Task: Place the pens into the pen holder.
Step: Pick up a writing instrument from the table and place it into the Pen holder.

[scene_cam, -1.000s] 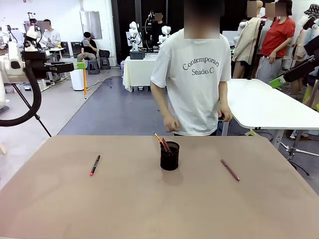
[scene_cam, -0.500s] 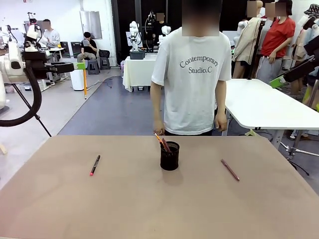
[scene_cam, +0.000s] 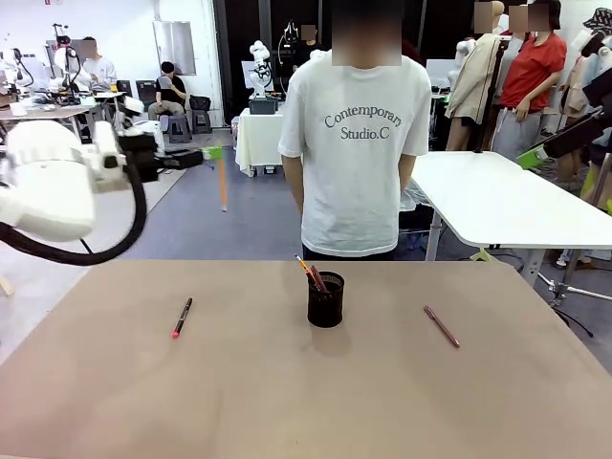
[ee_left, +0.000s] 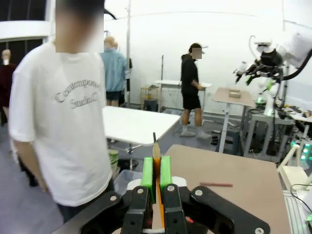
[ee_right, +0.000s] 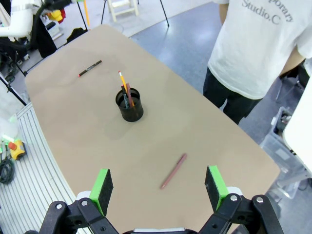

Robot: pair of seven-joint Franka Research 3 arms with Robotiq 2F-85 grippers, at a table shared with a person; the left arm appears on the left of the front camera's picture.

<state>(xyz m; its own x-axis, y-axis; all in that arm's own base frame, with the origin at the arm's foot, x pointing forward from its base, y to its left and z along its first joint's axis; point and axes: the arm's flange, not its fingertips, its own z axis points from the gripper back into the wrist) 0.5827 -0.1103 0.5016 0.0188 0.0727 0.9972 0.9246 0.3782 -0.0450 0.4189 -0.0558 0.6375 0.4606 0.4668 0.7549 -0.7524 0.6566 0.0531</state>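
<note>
A tan table point(scene_cam: 287, 402) spans the foreground. A person point(scene_cam: 359, 143) in a white printed T-shirt stands at its far edge, arms down at the sides. The robot's left arm point(scene_cam: 43, 186) — blurred in the front view — reaches in from the left, high above the table's left part. Its left gripper point(ee_left: 156, 171) is pressed together on a yellow-orange pencil point(ee_left: 156, 155). The green pads clamp the shaft on both sides, so the sharpened tip pokes past them in the left wrist view. In the front view the pencil hangs down from the pads, well above the tabletop.

The right gripper point(ee_right: 159, 186) hovers high over the table's right side, jaws spread wide and holding nothing.

The pen holder point(scene_cam: 325, 301), a black mesh cup, stands upright near the table's middle, on the person's side. A few sticks point(scene_cam: 312, 277), one of them orange, lean out of it to the left.

A black pen point(scene_cam: 182, 316) with a pink-red end lies flat on the left part of the table, well apart from the cup. A dark red pen point(scene_cam: 441, 326) lies flat on the right part, also well apart from the cup — in the right wrist view it shows between the spread fingers.
</note>
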